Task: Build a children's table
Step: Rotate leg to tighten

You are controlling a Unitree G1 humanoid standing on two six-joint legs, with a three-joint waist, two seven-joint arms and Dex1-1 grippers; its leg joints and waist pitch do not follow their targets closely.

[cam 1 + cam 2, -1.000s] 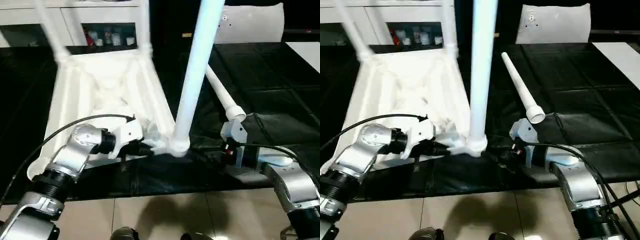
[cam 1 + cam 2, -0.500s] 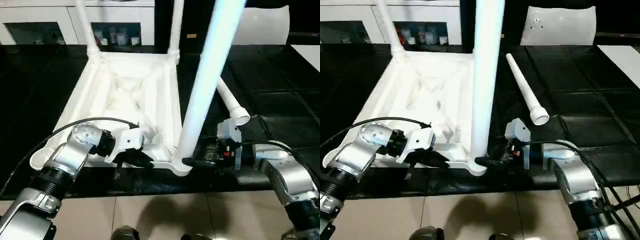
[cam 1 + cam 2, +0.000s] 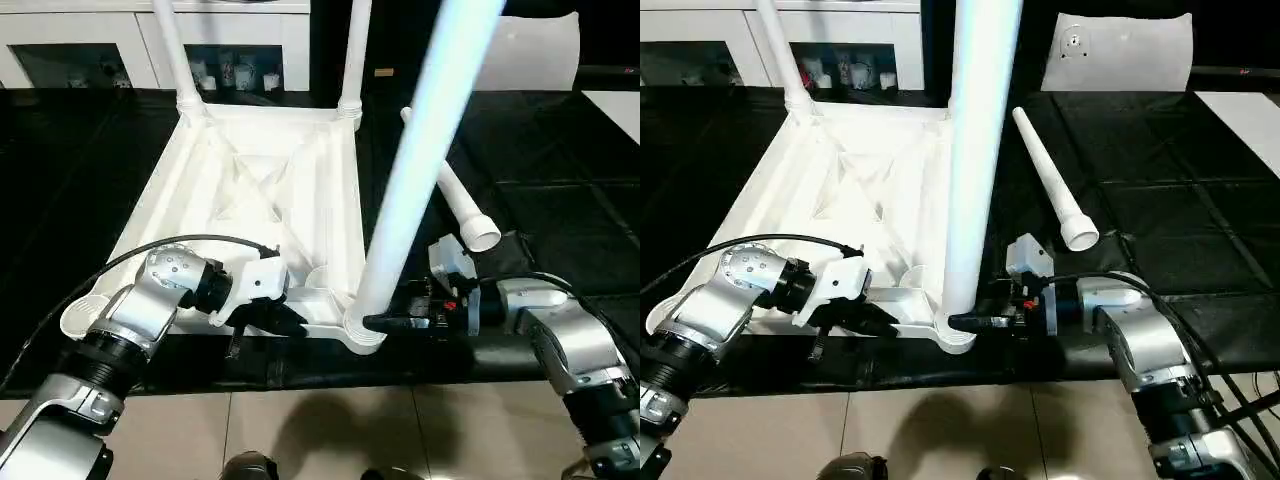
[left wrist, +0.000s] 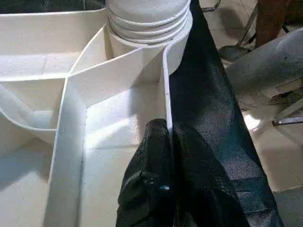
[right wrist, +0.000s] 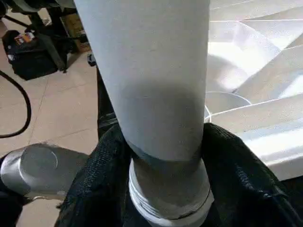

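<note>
The children's table lies upside down: its white ribbed tabletop [image 3: 250,200] rests on the black work table. Two legs [image 3: 172,50] [image 3: 355,50] stand in the far corner sockets. A third leg [image 3: 420,170] rises from the near right socket. A fourth leg [image 3: 1050,175] lies loose on the black cover to the right. My left gripper [image 3: 290,322] is shut on the tabletop's thin front rim [image 4: 165,94]. At the foot of the near right leg, my right gripper [image 3: 385,322] has its black fingers [image 5: 94,189] pressed against both sides of the leg [image 5: 156,71].
The near left socket [image 3: 82,315] holds nothing. A white glass-door cabinet [image 3: 230,60] stands behind the work table, and a white sheet [image 3: 1120,45] lies at the back right. The table's front edge runs just below both grippers, with tiled floor [image 3: 320,430] under it.
My right gripper has moved left to the foot of the near right leg and closed its fingers around it. The left gripper keeps its hold on the rim. The camera has shifted.
</note>
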